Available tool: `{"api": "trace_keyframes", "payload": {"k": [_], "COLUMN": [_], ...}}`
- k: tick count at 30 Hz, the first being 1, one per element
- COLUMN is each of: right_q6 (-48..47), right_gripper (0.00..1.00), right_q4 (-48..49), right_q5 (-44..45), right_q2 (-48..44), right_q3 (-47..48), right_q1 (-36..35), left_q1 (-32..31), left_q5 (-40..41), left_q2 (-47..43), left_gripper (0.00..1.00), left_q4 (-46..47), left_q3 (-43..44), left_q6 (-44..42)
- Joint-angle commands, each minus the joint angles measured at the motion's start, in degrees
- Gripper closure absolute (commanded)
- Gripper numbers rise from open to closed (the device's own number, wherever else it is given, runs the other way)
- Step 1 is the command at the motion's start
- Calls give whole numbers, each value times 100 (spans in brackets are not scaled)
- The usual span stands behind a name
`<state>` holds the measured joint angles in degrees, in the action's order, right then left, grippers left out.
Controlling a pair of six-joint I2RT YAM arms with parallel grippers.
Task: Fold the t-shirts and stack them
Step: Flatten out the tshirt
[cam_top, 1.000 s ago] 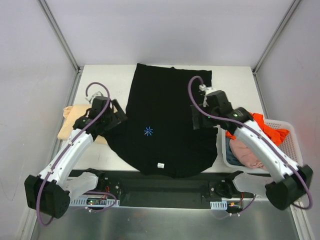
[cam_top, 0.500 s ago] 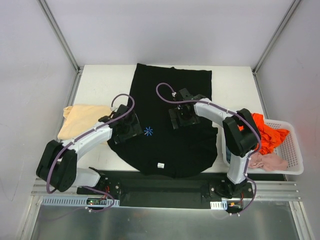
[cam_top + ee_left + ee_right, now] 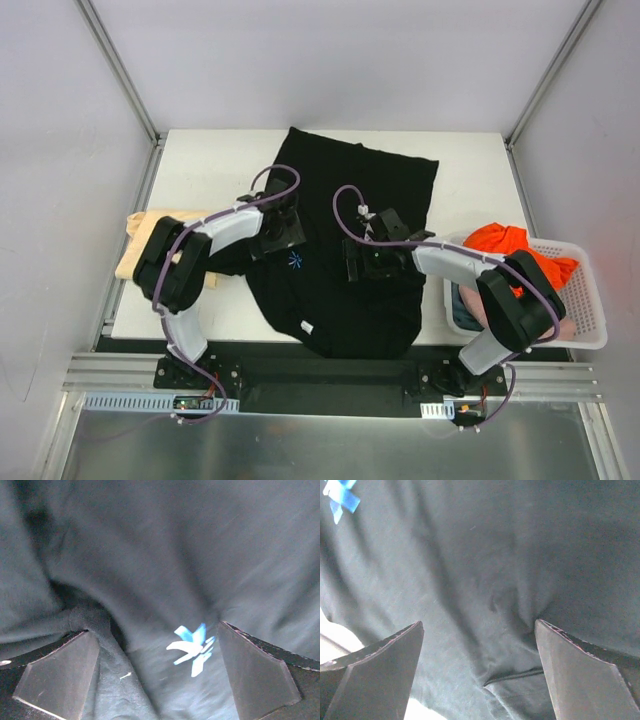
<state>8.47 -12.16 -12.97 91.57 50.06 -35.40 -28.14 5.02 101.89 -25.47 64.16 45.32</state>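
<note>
The large black t-shirt [image 3: 340,215] lies spread and skewed over the middle of the table, its blue chest mark [image 3: 296,261] facing up. My left gripper [image 3: 283,238] rests open on the shirt just above the mark; its wrist view shows the mark [image 3: 192,642] between the spread fingers [image 3: 60,675]. My right gripper [image 3: 362,262] is open on the shirt's right half; cloth folds [image 3: 515,675] lie between its fingers [image 3: 580,675]. A pale tan shirt [image 3: 140,245] lies at the left edge, partly under my left arm. Orange [image 3: 515,248] and pink [image 3: 500,315] shirts sit in the basket.
A white mesh basket [image 3: 590,310] stands at the table's right edge. The table [image 3: 210,160] is white, with grey walls and metal posts round it. A bit of bare table shows in the right wrist view [image 3: 335,637].
Both arms swept inward over the black shirt. The shirt has been dragged and twisted, its bottom shifted right and its top tilted. The chest mark stayed near the middle.
</note>
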Motion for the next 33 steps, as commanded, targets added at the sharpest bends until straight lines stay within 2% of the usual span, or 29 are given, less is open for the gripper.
{"api": "trace_keyframes", "payload": {"k": [1,3,4,6,7,8,10,13,18,21,26,27,31,33], "right_q6": [568,621,647,866,945,1016,1069,885,191,-170,109,189,348,340], "right_gripper": [3,3,3,3,3,3,3,3,3,3,3,3,3,3], "right_q4": [118,196,336,591,940,1100,1409,1243,-134,-522,-744,-744,-735,-761], "right_q5": [-707,-777,-812,-812,-847,-1065,-1321,-1296,249,856,1262,1262,1157,1200], "right_q2": [-279,-359,-385,-368,-290,-237,-123,-192,-517,-649,-754,-807,-991,-1070], "right_q3": [-480,-462,-419,-357,-261,-173,-24,231,609,785,716,654,225,101], "right_q1": [-713,-1100,-1197,-1382,-1426,-1487,-1575,-1646,-1646,-1611,-1040,-909,-303,-170], "left_q1": [-16,-16,-7,54,159,212,317,344,344,344,318,283,-102,-270], "left_q5": [-140,-229,-360,-684,-869,-1462,-1897,-1847,-768,-537,-658,-782,-791,-1369], "left_q2": [1189,1665,2181,2807,3437,3722,4231,4122,2927,1603,141,-375,-1494,-1863], "left_gripper": [1,1,1,1,1,1,1,0,0,1,1,1,1,1], "left_q4": [192,192,192,105,-183,-256,-335,-370,-458,-485,-494,-459,58,427], "left_q3": [1357,2027,2796,3730,4788,5286,6296,6574,5697,4749,2763,2029,232,-636], "left_q6": [-366,-629,-717,-1007,-1016,-1069,-1052,-1244,-1895,-1930,-1738,-1641,-1141,-991]}}
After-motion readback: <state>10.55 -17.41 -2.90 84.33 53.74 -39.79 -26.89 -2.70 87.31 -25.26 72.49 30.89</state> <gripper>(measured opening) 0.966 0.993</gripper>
